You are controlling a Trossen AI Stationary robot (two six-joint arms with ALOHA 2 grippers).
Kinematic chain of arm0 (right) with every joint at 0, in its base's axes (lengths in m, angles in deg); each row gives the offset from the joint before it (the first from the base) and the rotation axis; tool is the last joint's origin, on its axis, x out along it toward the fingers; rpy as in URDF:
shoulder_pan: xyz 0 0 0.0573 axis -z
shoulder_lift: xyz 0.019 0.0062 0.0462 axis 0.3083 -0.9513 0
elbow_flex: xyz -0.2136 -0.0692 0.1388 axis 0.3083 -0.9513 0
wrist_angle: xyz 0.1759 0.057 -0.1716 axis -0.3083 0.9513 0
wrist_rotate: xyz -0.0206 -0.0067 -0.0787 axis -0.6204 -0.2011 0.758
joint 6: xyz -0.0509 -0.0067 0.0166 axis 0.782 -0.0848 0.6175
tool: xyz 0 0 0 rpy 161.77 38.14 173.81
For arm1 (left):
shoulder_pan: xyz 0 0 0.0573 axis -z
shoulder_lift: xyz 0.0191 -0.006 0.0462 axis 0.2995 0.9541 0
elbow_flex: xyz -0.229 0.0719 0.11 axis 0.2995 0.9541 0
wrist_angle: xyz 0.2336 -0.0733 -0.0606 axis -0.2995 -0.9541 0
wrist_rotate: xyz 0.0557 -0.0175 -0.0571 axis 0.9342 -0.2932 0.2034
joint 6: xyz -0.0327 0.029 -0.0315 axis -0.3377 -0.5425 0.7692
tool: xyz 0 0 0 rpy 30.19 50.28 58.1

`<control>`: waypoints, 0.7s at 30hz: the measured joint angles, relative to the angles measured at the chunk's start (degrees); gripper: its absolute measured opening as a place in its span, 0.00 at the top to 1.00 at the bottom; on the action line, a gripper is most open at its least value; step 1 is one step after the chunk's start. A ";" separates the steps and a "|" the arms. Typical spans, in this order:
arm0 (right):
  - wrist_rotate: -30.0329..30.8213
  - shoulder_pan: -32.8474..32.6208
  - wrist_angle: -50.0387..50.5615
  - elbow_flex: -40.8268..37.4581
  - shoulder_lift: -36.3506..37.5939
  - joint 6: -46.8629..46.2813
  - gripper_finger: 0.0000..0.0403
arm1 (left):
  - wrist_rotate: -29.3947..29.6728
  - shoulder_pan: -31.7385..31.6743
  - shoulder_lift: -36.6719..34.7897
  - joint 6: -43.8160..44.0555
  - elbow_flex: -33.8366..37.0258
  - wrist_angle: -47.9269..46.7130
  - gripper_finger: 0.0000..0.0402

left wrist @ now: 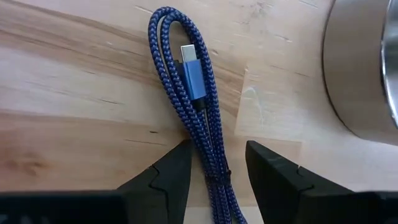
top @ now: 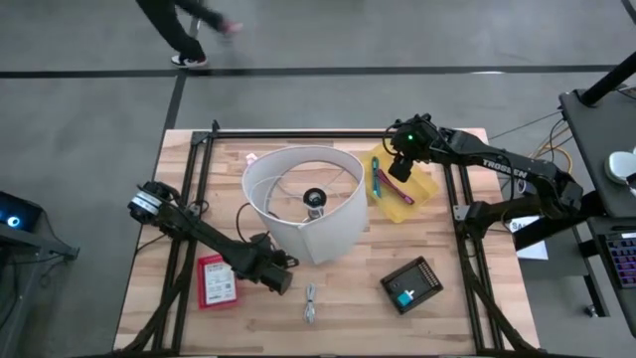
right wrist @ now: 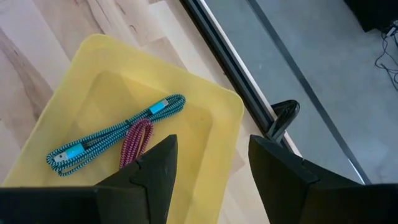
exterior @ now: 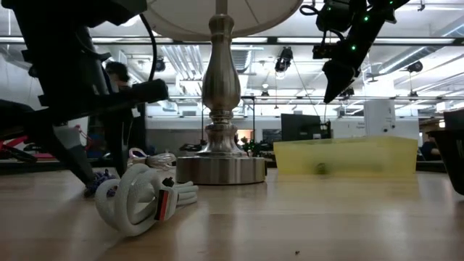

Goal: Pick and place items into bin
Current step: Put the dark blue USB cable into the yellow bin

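With the left claw [left wrist: 216, 167] spread open astride the blue braided cable [left wrist: 191, 81] on the table [left wrist: 74, 93], well apart from the yellow bin [right wrist: 214, 102] under the open, empty right claw [right wrist: 211, 165], a shallow pinch might catch one strand and let the loop slip.

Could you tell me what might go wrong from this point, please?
The left hand straddles the folded blue braided cable; closing may catch only one strand, so the loop unfolds. The lamp base sits close, so lifting may brush it. The right hand hangs open above the yellow bin.
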 joint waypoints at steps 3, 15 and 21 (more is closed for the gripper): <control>-0.02 0.00 0.03 0.00 0.00 0.13 0.54 | -0.42 -0.04 -0.09 -0.25 0.14 -0.36 0.71; 0.00 0.00 0.05 0.00 0.00 0.45 0.54 | -2.30 -0.07 -1.30 -3.42 2.53 -0.10 0.97; 0.02 0.04 0.44 0.00 0.00 1.69 0.54 | -4.55 -0.03 -6.99 -6.22 3.17 -5.80 0.99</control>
